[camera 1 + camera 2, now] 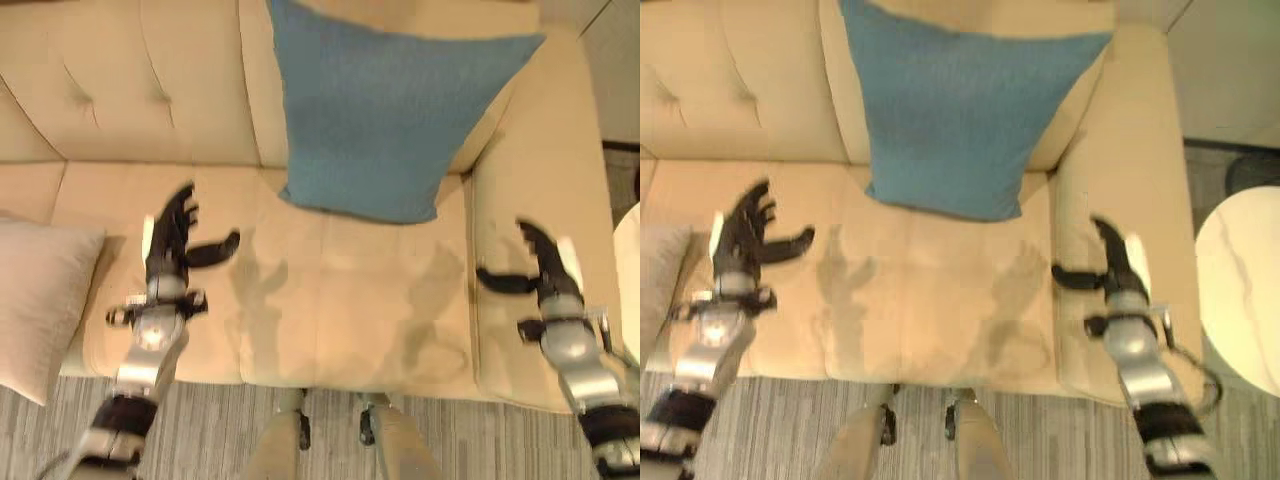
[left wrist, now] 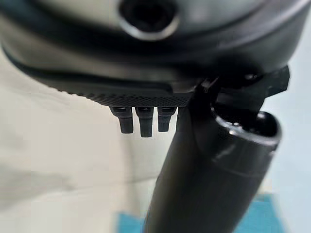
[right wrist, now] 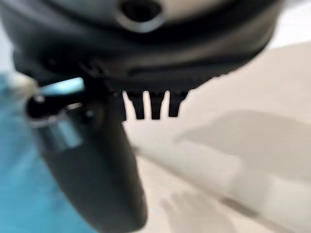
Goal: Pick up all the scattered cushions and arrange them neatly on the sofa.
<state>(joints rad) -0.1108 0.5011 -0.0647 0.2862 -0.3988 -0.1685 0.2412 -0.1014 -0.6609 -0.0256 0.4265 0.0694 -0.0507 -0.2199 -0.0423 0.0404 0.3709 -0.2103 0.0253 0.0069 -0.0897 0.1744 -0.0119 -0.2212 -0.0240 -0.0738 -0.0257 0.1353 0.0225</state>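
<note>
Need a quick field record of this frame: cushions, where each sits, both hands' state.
blue cushion: upright against the sofa backrest, by the right armrest
beige cushion: at the picture's left edge, hanging over the seat's front edge
left hand: open, above the seat, holding nothing
right hand: open, over the right armrest, holding nothing
side table: white and round, right of the sofa

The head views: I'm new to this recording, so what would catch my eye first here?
A large blue cushion stands propped against the backrest of the beige sofa, at its right end. Below it, the left hand hovers open over the seat and the right hand over the right armrest, both holding nothing. A pale grey cushion lies on the seat at the picture's left edge.
</note>
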